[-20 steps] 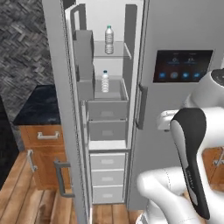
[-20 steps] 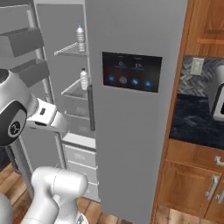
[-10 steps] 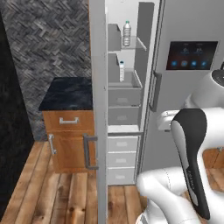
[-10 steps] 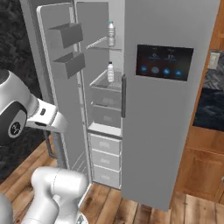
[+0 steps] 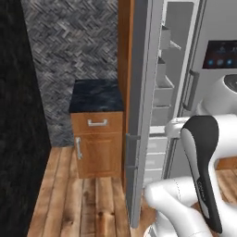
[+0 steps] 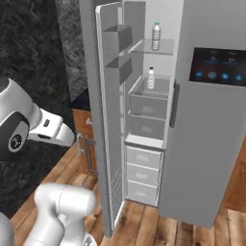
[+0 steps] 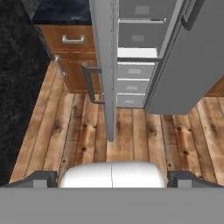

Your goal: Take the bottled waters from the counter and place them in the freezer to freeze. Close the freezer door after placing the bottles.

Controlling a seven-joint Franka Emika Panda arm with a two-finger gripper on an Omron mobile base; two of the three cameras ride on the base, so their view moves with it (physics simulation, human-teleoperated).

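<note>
Bottles stood inside the freezer point(image 6: 149, 120): one point(image 6: 156, 36) upright on the glass shelf point(image 6: 161, 47) at about 12 o'clock in the right base view, the other point(image 6: 151, 78) upright lower down, in the top grey drawer point(image 6: 150, 101) near the middle of that view. The freezer door point(image 6: 108, 120) was swung wide open at about 9 o'clock of the bottles, its grey bins point(image 6: 117, 41) showing on the inner face. In the left base view the door point(image 5: 139, 106) was seen edge-on, with the dark surface point(image 5: 95, 95) and its brown cabinet point(image 5: 97, 148) just beside it at 9 o'clock. In the hand view the door's edge point(image 7: 106, 65) ran up the middle, its handle point(image 7: 89, 83) at 9 o'clock, the lower drawers point(image 7: 131, 83) at 3 o'clock, above the wooden floor point(image 7: 131, 131). The hand point(image 7: 112, 178) was spread wide with nothing between its tips, well apart from the door and pointing down toward the floor.
</note>
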